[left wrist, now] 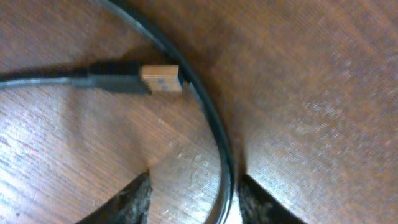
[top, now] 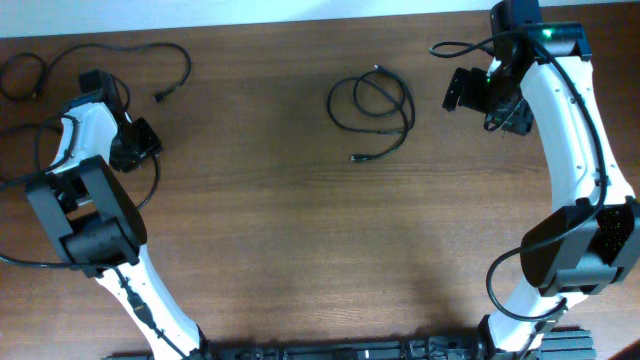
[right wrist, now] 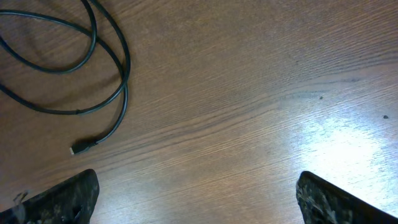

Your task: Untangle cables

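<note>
In the left wrist view a thin black cable [left wrist: 214,124] curves down between the fingers of my left gripper [left wrist: 194,199]. It runs right beside the right fingertip [left wrist: 261,202] and well apart from the left one, so the jaws stand partly apart. A second cable's metallic plug [left wrist: 160,79] lies just beyond. From overhead, the left gripper [top: 137,145] sits at the far left, below loose cables [top: 150,48]. A coiled cable [top: 372,105] lies mid-table. My right gripper [top: 465,90] hovers to its right, wide open and empty [right wrist: 196,199], with the coil [right wrist: 118,68] off to its left.
Another small black loop [top: 20,75] lies at the table's far left corner. Thicker black wires hang from both arms. The wooden table [top: 300,230] stretches bare toward the front. A black rail runs along the near edge.
</note>
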`<state>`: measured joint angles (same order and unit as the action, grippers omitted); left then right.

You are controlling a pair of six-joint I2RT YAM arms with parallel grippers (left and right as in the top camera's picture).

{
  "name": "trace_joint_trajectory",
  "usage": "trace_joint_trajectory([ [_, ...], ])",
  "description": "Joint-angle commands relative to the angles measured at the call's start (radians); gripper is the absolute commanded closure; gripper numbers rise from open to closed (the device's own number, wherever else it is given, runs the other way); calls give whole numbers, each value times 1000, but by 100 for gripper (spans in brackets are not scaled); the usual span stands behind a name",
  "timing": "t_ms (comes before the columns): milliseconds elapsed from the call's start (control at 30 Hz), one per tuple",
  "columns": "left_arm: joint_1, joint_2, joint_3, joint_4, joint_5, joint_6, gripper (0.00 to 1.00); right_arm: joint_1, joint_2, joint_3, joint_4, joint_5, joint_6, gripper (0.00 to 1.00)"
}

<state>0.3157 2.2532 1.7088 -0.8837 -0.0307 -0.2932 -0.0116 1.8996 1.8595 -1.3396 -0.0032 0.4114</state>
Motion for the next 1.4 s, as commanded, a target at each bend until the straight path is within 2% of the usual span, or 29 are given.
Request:
trace_joint_trajectory([
  [0,0,40,-39,66,145,-6,57,-3,5,-5,-3,12,-4,1],
  [67,0,40,-39,107,211,-6,55,-3,5,-5,-3,12,-4,1],
  [200,2,39,-33,159,215,-6,52,-3,5,-5,-3,12,-4,1],
  [400,1,39,86,153,219,-6,55,-3,5,-5,-3,12,-4,1],
  [633,2,30,274,-33,236,-5,56,-3,5,-5,-3,12,-4,1],
  [667,2,30,273,-78,225,-5,49,-3,5,-5,-3,12,-4,1],
  [700,1,35,269,-118,175,-5,34,-3,5,-5,-3,12,-4,1],
  [733,0,43,269,-161,104,-5,30,-3,5,-5,-3,12,-4,1],
  [800,0,61,269,-194,80,-5,26,-3,5,-5,-3,12,-4,1],
  [900,-1,113,269,-226,97,-6,32,-3,5,-5,-3,12,-4,1],
  [1000,-2,179,269,-225,97,-6,48,-3,5,-5,-3,12,-4,1],
  [1233,-2,206,269,-131,144,-6,58,-3,5,-5,-3,12,-4,1],
  [1367,-2,206,269,-41,230,-6,56,-3,5,-5,-3,12,-4,1],
])
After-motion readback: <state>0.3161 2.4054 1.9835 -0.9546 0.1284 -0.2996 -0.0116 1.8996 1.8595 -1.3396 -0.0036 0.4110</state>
